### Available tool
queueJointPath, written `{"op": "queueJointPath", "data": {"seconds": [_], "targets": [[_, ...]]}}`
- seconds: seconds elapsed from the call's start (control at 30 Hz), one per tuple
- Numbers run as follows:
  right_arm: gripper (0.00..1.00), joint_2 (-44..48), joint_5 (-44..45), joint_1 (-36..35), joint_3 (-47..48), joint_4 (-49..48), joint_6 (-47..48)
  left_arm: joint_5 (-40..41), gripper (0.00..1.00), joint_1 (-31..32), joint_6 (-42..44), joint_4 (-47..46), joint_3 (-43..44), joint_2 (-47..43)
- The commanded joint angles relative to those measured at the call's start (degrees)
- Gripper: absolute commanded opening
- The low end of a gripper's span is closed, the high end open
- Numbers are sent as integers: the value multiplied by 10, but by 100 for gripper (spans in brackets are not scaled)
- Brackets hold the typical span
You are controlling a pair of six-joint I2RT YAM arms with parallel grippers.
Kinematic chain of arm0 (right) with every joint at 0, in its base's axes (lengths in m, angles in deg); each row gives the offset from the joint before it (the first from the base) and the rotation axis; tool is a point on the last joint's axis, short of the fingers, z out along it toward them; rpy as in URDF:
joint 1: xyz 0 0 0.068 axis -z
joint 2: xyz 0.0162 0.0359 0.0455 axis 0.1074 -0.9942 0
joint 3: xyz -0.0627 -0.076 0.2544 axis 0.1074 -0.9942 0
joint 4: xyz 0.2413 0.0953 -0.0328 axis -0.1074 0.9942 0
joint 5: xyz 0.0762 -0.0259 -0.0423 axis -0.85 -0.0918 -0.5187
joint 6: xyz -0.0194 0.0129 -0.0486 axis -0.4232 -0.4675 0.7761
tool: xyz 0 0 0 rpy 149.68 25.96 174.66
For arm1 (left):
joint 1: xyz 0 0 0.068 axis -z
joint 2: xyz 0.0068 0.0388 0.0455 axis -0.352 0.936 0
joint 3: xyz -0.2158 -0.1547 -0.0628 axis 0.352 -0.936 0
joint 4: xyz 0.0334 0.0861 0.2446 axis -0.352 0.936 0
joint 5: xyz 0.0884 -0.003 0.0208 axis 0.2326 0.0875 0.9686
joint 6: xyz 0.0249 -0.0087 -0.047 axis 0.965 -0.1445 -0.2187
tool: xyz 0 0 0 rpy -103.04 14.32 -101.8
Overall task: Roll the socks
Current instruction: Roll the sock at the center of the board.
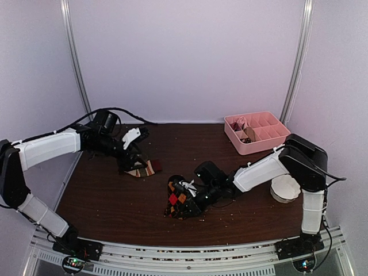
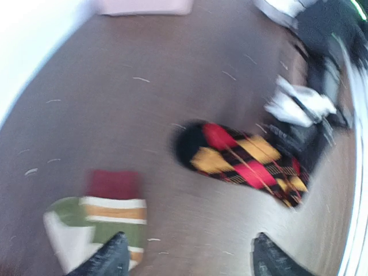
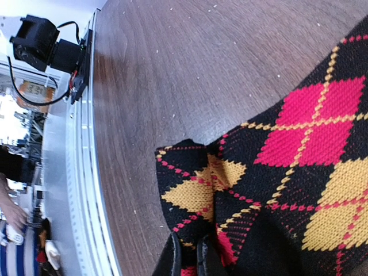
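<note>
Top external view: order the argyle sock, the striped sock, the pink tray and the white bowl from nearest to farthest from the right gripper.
1. argyle sock: front centre, pinched in the right gripper itself.
2. striped sock: behind it, to the left.
3. pink tray at the back right and white bowl at the right edge: too close to call.

Dark wooden table (image 1: 115, 213) enclosed by pale lilac walls (image 1: 184, 57), evenly lit.
</note>
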Motion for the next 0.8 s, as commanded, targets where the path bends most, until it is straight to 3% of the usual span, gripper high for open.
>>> {"op": "queueJointPath", "data": {"seconds": [0.0,0.13,0.33,0.5,0.77], "targets": [[0,-67,9,15,-33,122,-60,-23,67,98,147,28,-57,-11],[0,-89,-9,25,-31,111,-102,22,63,191,187,2,-97,4],[0,-104,-17,31,-28,94,-138,89,53,260,193,-65,-99,71],[0,-108,-15,35,-30,96,-142,118,41,285,195,-100,-79,115],[0,-102,-17,38,-44,77,-151,126,30,296,194,-131,-77,138]]}}
